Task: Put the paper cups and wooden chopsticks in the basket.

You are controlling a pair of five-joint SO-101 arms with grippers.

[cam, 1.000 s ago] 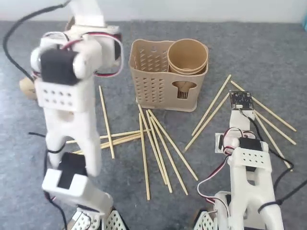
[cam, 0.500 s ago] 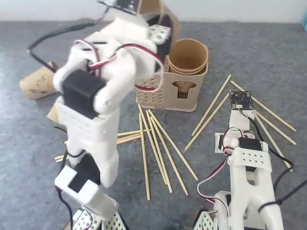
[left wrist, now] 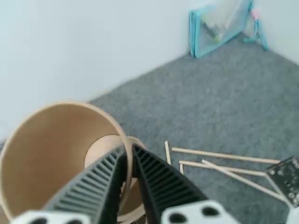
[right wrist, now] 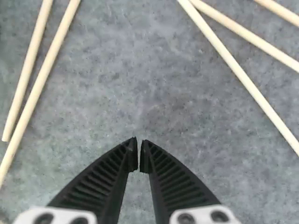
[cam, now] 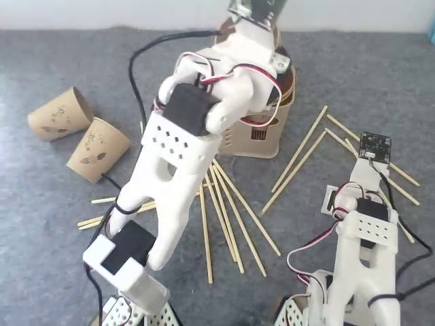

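The left arm [cam: 183, 149] stretches towards 12 o'clock over the basket [cam: 262, 139], which stands at the far middle of the grey tabletop [cam: 380, 81]. Its jaws pinch the rim of a paper cup [left wrist: 51, 154], one finger inside the wall and one outside, the cup's mouth facing the wrist camera. Two loose cups lie on their sides at 10 o'clock, one [cam: 58, 114] just beside the other [cam: 98, 149]. A fan of wooden chopsticks [cam: 228, 217] spreads over the middle, below the basket, and more chopsticks [cam: 299, 159] lie scattered at 3 o'clock. The right arm [cam: 363, 231] stands at 4 o'clock; its jaws are closed on nothing, tips together just above bare tabletop between stray sticks [right wrist: 233, 70].
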